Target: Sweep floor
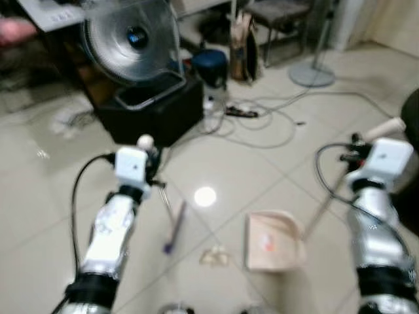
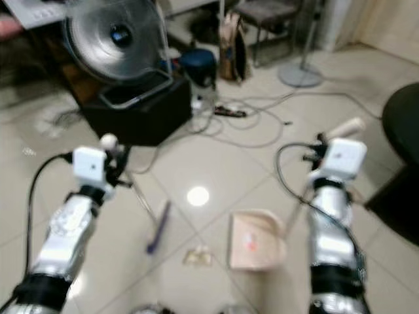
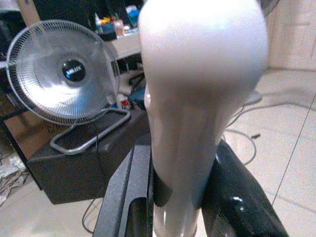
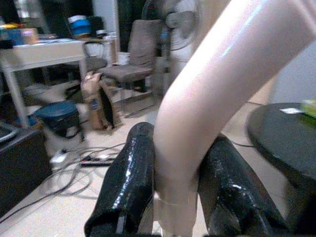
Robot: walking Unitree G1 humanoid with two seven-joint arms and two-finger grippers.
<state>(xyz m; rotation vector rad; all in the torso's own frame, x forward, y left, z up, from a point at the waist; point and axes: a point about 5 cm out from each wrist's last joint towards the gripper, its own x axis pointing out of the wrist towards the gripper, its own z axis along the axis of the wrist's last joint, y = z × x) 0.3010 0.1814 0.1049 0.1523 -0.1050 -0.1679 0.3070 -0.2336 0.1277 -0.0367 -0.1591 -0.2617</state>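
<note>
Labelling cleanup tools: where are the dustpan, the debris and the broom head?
dustpan (image 1: 272, 241), left eye view, middle of its tray.
debris (image 1: 215, 257), left eye view, centre of crumpled scrap.
broom head (image 1: 174, 229), left eye view, purple strip.

Right claw (image 4: 174, 197): both black fingers (image 4: 123, 187) clamped against a pale pink handle (image 4: 207, 103), which rises between them at a tilt. Beyond, on the tiled floor (image 4: 64, 202): a power strip (image 4: 98, 160) with loose cables, a blue bin (image 4: 57, 116), a grey chair (image 4: 138, 57), a standing fan (image 4: 180, 19). A dark round table (image 4: 284, 133) stands near the claw.
</note>
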